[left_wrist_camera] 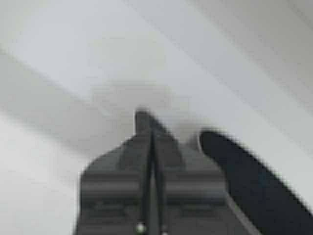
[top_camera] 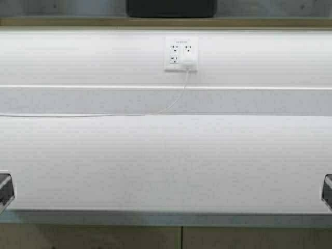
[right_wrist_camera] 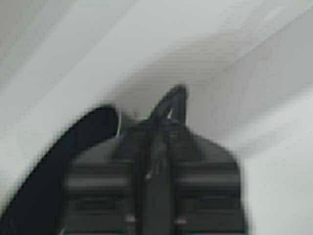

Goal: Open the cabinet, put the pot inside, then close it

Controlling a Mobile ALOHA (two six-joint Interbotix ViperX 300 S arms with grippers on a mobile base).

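Pot (top_camera: 171, 8) only a black strip at high view's top edge, above the wall outlet (top_camera: 181, 53) and white countertop (top_camera: 166, 161), left gripper (left_wrist_camera: 150, 128) and right gripper (right_wrist_camera: 171, 105) both pressed closed, empty, parked low at the counter's near corners.

Left gripper (left_wrist_camera: 150, 128), fingers pressed together, over pale surface (left_wrist_camera: 58, 58); a dark curved shape (left_wrist_camera: 249, 181) sits just beside it.
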